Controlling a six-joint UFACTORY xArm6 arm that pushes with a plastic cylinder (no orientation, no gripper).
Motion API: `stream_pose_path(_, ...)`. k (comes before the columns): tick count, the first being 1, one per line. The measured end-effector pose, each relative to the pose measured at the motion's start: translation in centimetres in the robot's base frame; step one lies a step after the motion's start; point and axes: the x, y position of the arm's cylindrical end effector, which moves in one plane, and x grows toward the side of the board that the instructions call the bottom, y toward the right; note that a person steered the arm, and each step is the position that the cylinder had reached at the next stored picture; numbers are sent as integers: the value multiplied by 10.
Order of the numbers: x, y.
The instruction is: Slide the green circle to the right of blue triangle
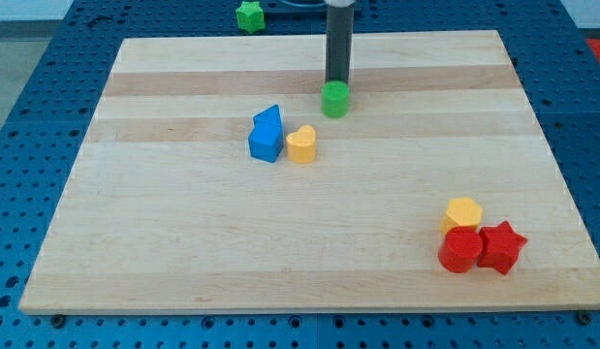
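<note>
Currently your tip, a bare rod with no fingers to open or close, touches the green circle from behind. That circle sits up-right of the blue triangle. Push gently down-view, avoiding the yellow block.

A single camera looks down at a slant onto the wooden board from beyond its near edge, facing toward the far edge at the view's top. The board narrows toward the top, so the lens sits above and in front of it. It stands back enough to take in all four sides, with strips of blue pegboard table on every side. The dark rod enters from the view's top, cut off by the frame. There is only this one view, so no second angle overlaps it.
</note>
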Motion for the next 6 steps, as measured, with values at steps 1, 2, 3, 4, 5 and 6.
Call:
stream_pose_path(1, 42, -8)
stream_pose_path(2, 30, 3)
stream_pose_path(3, 25, 30)
stream_pose_path(4, 110, 29)
stream_pose_path(5, 142, 49)
stream_pose_path(6, 94, 20)
